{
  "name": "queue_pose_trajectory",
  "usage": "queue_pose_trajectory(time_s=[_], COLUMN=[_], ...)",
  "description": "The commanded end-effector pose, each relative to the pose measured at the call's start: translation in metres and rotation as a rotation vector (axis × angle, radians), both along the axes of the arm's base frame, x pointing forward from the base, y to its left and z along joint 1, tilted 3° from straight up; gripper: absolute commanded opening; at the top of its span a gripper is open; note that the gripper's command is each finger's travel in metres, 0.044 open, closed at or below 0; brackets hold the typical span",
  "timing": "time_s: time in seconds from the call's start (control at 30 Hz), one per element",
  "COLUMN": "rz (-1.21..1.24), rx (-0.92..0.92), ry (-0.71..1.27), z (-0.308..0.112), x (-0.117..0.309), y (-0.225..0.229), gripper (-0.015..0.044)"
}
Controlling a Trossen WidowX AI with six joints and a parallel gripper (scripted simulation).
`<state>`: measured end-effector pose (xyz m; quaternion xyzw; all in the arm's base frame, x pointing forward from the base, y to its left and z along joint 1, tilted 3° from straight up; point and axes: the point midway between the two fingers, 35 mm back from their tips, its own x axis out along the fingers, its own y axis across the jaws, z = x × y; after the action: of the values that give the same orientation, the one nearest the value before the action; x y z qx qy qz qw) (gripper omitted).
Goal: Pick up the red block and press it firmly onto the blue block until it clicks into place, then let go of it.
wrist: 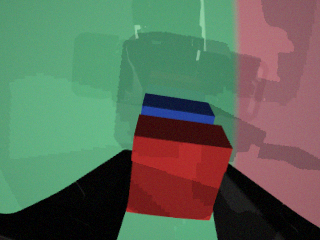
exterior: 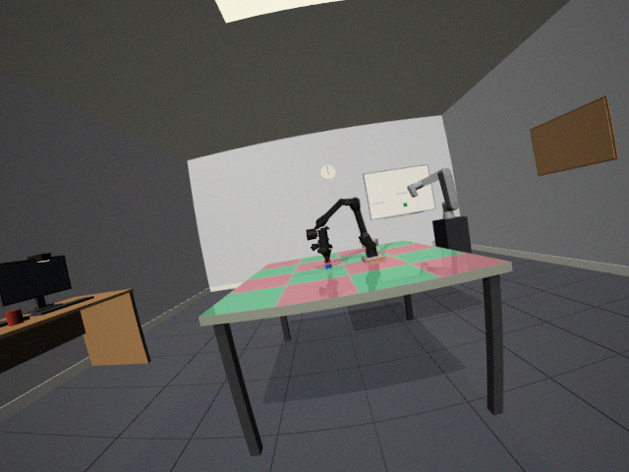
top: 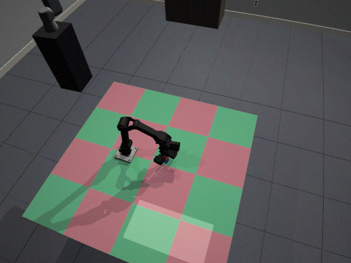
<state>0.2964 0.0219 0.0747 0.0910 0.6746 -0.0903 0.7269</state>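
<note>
The red block (top: 166, 158) (exterior: 327, 263) (wrist: 175, 175) is held between the fingertips of my gripper (top: 165, 157) (exterior: 326, 261) (wrist: 174, 167), which is shut on it and points down. The blue block (top: 165, 161) (exterior: 328, 266) (wrist: 177, 111) is on the table, just below the red block. In the wrist view the red block covers most of it, and only a strip of blue shows past the red block's far edge. Both blocks are turned about alike. The blue block's studs are hidden. I cannot tell whether the two blocks touch.
The table (top: 215, 200) (exterior: 355, 299) has a pink and green checkered top. My arm's base plate (top: 119, 157) (exterior: 372, 258) stands on it. The arm's shadows fall across the top. A desk (exterior: 114, 324) and a second arm on a dark pedestal (top: 63, 56) (exterior: 451, 233) stand away from the table.
</note>
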Motion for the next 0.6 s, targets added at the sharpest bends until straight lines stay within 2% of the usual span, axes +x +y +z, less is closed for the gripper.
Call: queue_pose_trajectory(time_s=[0.0, 0.57], rz=[-0.005, -0.005], rx=[-0.003, -0.003], ry=[0.002, 0.002], z=[-0.0075, -0.0132], x=[-0.0001, -0.0001], y=[-0.0004, 0.0003], gripper=[0.0000, 0.0000])
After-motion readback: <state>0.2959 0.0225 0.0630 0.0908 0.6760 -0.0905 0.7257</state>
